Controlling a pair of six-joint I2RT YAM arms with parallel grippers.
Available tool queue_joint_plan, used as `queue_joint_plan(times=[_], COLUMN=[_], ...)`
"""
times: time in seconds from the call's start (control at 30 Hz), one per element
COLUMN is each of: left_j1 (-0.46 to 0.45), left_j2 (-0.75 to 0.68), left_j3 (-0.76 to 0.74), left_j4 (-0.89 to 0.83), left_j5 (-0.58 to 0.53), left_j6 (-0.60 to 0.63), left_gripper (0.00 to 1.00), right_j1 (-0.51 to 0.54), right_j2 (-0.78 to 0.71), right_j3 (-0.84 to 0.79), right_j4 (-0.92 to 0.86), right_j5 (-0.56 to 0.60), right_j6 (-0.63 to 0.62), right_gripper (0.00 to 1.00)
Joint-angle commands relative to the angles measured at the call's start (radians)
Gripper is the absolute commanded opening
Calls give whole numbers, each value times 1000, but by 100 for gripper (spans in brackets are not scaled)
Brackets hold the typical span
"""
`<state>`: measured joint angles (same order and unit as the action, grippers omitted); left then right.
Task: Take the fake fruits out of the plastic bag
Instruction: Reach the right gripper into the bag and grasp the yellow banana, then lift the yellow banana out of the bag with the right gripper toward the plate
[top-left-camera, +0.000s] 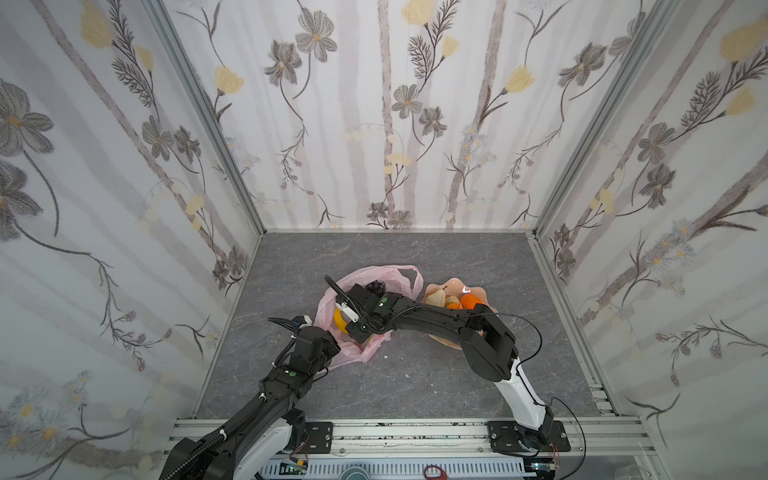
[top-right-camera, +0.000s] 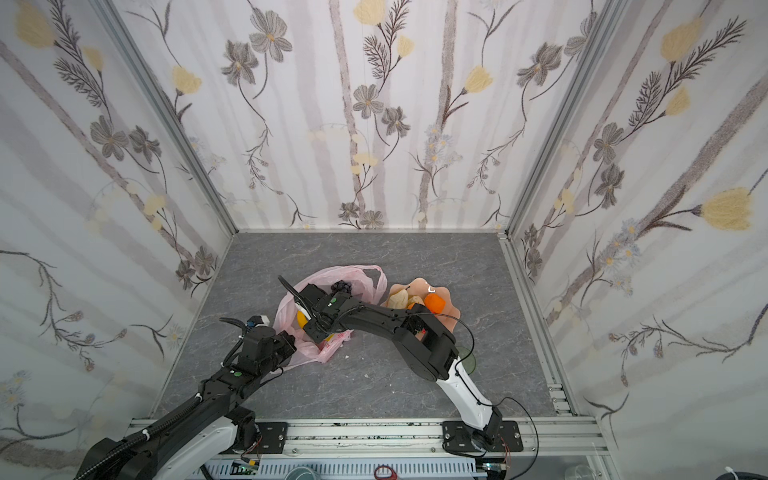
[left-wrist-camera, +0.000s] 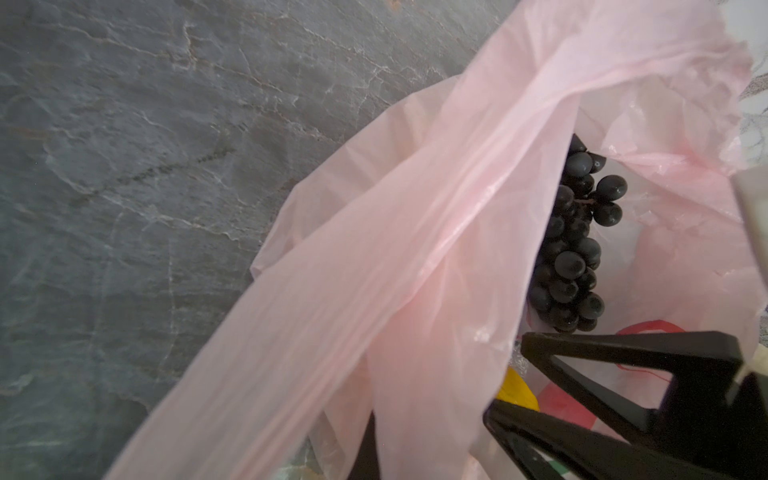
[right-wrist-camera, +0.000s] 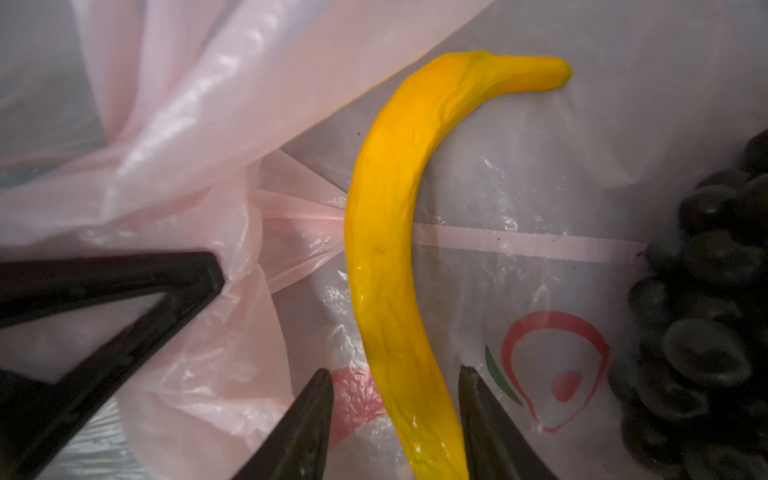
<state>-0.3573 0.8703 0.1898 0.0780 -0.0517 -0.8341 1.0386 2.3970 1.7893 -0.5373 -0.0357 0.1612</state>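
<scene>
Inside the thin, translucent pale pink plastic bag, which lies crumpled and open-mouthed on the grey marbled surface, the long yellow plastic banana rests on the lower film; the dark purple grape bunch lies close beside it, also in the bag; the right gripper is down in the bag's mouth, its jaws released and astride one end of the banana, one fingertip against the fruit and the other apart from it; the left gripper sits at the bag's near-left edge, jaws clenched on a fold of the pink film; just right of the bag the peach wavy-edged plate carries beige lumpy pieces and a round orange.
</scene>
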Motion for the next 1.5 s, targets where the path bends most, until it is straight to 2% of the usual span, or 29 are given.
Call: queue_joint_plan(times=[0.0, 0.2, 0.3, 0.47, 0.73, 1.47], left_j1=[3, 3, 3, 4, 29, 51], left_j2=[-2, -1, 1, -11, -59, 41], left_j3=[-4, -6, -4, -7, -25, 54], left_j4=[17, 17, 17, 17, 16, 16], left_j5=[-8, -8, -8, -11, -14, 39], left_j6=[-6, -7, -7, -14, -33, 39], left_gripper=[5, 5, 5, 5, 6, 5], right_j1=[0, 1, 1, 1, 6, 9], right_j2=[32, 86, 96, 104, 59, -110], right_j3=[29, 87, 89, 124, 123, 29], right_j4=[-7, -56, -58, -98, -116, -67], right_j5=[-24, -24, -13, -35, -38, -58], right_j6=[-23, -23, -27, -41, -61, -65], right_gripper=[51, 51, 48, 29, 18, 15])
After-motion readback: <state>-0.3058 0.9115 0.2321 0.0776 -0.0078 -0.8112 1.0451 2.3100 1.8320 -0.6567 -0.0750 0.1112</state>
